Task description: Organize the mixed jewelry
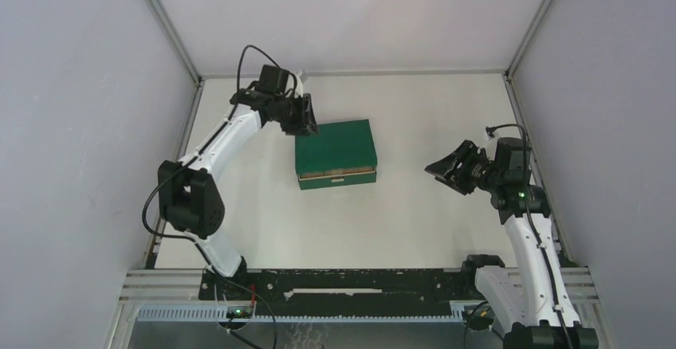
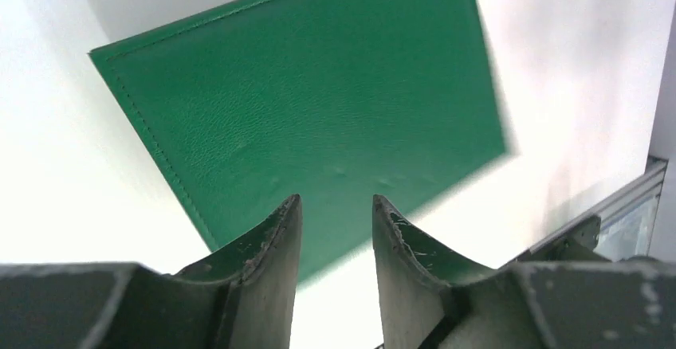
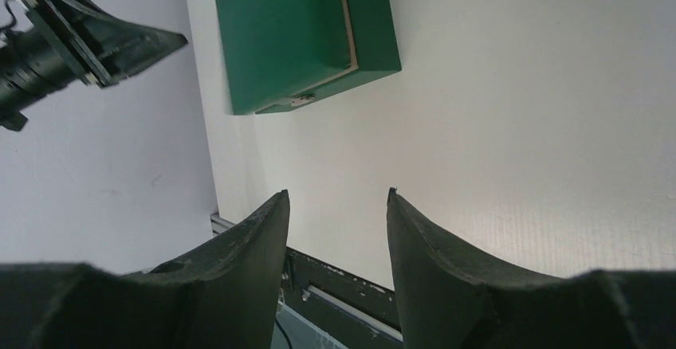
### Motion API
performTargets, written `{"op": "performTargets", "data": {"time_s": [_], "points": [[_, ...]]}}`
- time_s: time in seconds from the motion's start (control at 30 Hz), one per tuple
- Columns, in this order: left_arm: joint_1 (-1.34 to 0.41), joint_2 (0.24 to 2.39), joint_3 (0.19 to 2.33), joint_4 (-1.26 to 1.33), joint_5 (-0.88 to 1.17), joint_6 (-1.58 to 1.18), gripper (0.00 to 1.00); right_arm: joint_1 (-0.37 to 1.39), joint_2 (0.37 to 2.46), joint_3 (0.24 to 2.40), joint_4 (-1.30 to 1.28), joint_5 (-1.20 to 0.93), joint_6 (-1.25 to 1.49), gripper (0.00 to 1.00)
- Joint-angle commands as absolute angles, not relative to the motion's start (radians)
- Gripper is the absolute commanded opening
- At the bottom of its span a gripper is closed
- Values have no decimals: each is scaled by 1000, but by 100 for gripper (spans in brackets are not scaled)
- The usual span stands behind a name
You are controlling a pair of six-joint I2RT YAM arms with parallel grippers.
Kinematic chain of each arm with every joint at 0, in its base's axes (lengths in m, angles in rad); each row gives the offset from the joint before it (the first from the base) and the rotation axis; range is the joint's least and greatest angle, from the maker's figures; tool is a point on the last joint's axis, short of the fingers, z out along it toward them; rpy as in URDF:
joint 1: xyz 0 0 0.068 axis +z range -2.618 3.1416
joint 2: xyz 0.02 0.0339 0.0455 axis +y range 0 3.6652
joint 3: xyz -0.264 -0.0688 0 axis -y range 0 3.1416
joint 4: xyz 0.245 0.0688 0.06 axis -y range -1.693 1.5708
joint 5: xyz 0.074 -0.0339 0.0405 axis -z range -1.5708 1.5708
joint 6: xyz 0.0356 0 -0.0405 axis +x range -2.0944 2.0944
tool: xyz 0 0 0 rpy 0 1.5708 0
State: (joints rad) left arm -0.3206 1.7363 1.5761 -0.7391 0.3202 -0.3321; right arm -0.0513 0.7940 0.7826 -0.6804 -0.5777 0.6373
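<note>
The green box [image 2: 319, 102] is showing a leather-like skin on its lid, finely grained and softly sheened, with a stitched seam running along the edge; a tan strip [image 1: 336, 176] on its near side is looking matt. The counter [image 3: 518, 126] is appearing white, matt and faintly textured. The fingers [image 2: 271, 245] of the left end effector [image 2: 336, 205] are reading as dark matt plastic, their edges scuffed with pale scratches and specks; the right end effector [image 3: 337, 201] is looking smoother, in the same dark matt. The arm shells [image 1: 227, 138] are gleaming in smooth white plastic with black joints; the near rail [image 1: 159, 289] is showing bare silvery metal; the walls [image 1: 72, 86] are looking pale and matt.
</note>
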Motion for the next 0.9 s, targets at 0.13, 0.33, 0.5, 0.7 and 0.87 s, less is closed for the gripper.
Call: {"op": "performTargets", "data": {"time_s": [0.13, 0.33, 0.5, 0.7, 0.87], "points": [[-331, 1531, 1426, -670, 315, -358, 43, -13, 839, 797, -559, -580, 671, 57], [-419, 1569, 1404, -642, 284, -383, 40, 201, 922, 884, -544, -422, 672, 57], [-484, 1611, 1354, -598, 248, -445, 38, 386, 1046, 1022, -549, -278, 646, 56], [-495, 1709, 1120, -460, 182, -467, 35, 506, 1259, 1222, -573, -158, 638, 53], [-495, 1755, 1186, -581, 135, -411, 29, 554, 1398, 1315, -552, -151, 641, 52]]}}
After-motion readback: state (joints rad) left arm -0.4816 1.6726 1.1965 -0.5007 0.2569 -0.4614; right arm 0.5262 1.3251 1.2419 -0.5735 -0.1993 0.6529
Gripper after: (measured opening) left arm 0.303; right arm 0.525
